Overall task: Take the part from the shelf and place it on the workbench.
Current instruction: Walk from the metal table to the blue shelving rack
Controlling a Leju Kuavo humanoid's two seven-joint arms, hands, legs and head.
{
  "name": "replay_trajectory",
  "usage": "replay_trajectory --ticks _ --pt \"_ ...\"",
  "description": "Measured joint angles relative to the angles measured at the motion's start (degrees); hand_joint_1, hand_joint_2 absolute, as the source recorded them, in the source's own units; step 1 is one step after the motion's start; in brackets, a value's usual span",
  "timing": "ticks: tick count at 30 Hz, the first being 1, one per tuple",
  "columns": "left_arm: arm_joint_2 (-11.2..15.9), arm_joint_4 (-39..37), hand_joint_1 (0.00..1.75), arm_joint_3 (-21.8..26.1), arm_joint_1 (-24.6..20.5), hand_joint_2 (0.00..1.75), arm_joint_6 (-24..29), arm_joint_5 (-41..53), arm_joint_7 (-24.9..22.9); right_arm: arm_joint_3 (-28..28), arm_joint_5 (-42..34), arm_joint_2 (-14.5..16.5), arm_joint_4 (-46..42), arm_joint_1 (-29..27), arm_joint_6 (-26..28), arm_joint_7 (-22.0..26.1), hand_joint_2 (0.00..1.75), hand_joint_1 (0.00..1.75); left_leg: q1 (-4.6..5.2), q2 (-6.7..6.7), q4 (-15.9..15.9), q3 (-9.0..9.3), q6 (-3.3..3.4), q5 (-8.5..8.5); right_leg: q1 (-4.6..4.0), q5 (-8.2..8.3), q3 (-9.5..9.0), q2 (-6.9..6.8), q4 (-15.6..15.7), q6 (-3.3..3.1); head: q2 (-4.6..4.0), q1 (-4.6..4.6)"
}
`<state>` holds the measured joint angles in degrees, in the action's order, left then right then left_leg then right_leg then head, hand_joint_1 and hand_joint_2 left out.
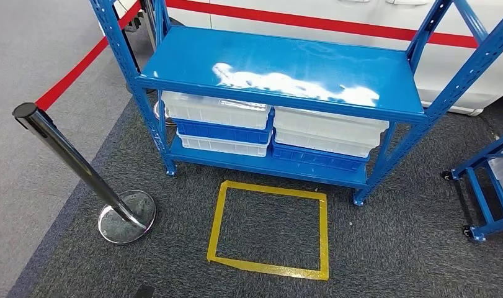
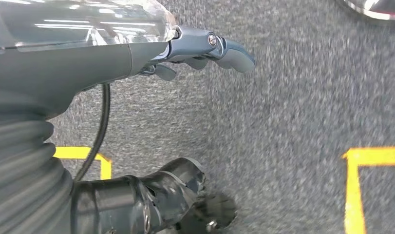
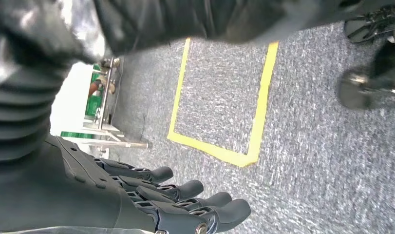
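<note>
A blue metal shelf stands on grey carpet, its top board bare and glossy. Beneath it, stacked white and blue plastic bins fill the lower board.

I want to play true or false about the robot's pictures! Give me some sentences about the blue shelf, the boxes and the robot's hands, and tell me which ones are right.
1. The top board of the blue shelf has a part lying on it. False: it is bare, with only a bright glare.
2. White and blue bins are stacked on the lower shelf. True.
3. A yellow tape square is on the carpet in front of the shelf. True.
4. The left hand holds a part. False: it holds nothing and hangs over the carpet.
5. The right hand holds nothing. True.
6. The silver post stands to the right of the shelf. False: it stands to the left.
</note>
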<state>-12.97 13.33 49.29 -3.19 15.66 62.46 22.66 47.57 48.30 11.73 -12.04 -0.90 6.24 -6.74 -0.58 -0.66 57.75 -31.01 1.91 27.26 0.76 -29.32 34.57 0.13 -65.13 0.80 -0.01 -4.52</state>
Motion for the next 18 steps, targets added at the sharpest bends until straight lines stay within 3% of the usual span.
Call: replay_trajectory --ticks 2,4,7,8,11,12,13,15,17,18 --pt "0.47 0.85 0.00 -1.75 -0.04 1.75 -0.60 -2.54 -0.91 -1.68 -1.94 -0.34 0.07 -0.68 -0.17 0.32 1.75 0.00 0.20 -0.01 0.20 -0.06 -0.46 0.18 -0.30 1.65 -2.41 -0.13 5.36 -0.51 0.01 0.02" --pt "0.97 1.50 0.00 -3.60 0.03 1.75 -1.22 -5.05 -1.80 -3.46 -3.87 -0.72 0.12 -1.22 -0.29 0.62 1.75 0.00 0.33 -0.05 0.16 -0.08 -1.03 0.18 -0.57 1.62 -2.45 -0.06 6.00 -0.93 0.01 0.03" --pt "1.70 2.18 0.00 -6.14 0.35 1.75 -2.02 -8.41 -2.95 -5.79 -6.38 -1.31 0.12 -1.74 -0.71 0.90 1.75 0.00 0.24 0.06 1.18 -0.46 -1.96 1.19 -0.21 1.96 -2.60 -0.09 6.56 -1.88 0.01 0.03" --pt "1.97 2.30 0.00 -6.80 0.57 1.75 -2.24 -9.35 -3.30 -6.44 -7.10 -1.49 0.07 -1.79 -0.87 1.01 1.75 0.00 0.17 0.11 3.25 -1.40 -2.19 2.59 -0.09 2.09 -2.63 -0.13 6.76 -2.20 0.01 0.04" --pt "2.77 2.37 0.00 -9.46 1.96 1.75 -3.25 -13.10 -4.77 -9.22 -10.09 -2.19 -0.72 -1.75 -1.22 1.50 1.75 0.00 0.04 0.15 13.53 -6.08 -2.46 7.56 -0.21 2.06 -2.52 -0.14 6.69 -2.67 0.01 0.05" --pt "3.01 2.36 0.00 -10.59 2.64 1.75 -3.63 -14.59 -5.31 -10.33 -11.24 -2.42 -1.18 -1.70 -1.29 1.64 1.75 0.00 0.03 0.15 15.26 -6.86 -2.45 7.73 -0.25 1.99 -2.53 -0.10 6.60 -2.73 0.01 0.05" --pt "3.25 2.36 0.00 -11.69 3.35 1.75 -4.00 -16.03 -5.83 -11.40 -12.34 -2.61 -1.72 -1.60 -1.38 1.78 1.75 0.00 0.03 0.15 14.76 -6.60 -2.38 6.72 -0.27 1.91 -2.58 -0.01 6.51 -2.77 0.01 0.05" --pt "3.76 2.33 0.00 -13.65 4.69 0.87 -4.61 -18.71 -6.77 -13.31 -14.34 -2.98 -2.97 -1.31 -1.69 2.10 0.87 0.00 0.04 0.16 8.30 -3.61 -2.04 2.84 -0.29 1.71 -2.77 0.19 6.36 -2.61 0.00 0.05" --pt "4.25 2.29 0.00 -15.50 5.71 0.00 -5.23 -21.21 -7.68 -15.14 -16.26 -3.41 -4.18 -0.97 -2.04 2.42 0.00 0.00 0.21 0.20 2.12 -0.83 -1.63 0.65 -0.51 1.51 -2.76 0.27 6.12 -2.15 0.00 0.04" --pt "4.46 2.27 0.00 -16.43 6.13 0.00 -5.53 -22.37 -8.10 -16.06 -17.17 -3.65 -4.68 -0.86 -2.16 2.55 0.00 0.00 0.30 0.23 0.90 -0.35 -1.45 0.51 -0.59 1.49 -2.69 0.25 6.06 -1.88 0.01 0.04"
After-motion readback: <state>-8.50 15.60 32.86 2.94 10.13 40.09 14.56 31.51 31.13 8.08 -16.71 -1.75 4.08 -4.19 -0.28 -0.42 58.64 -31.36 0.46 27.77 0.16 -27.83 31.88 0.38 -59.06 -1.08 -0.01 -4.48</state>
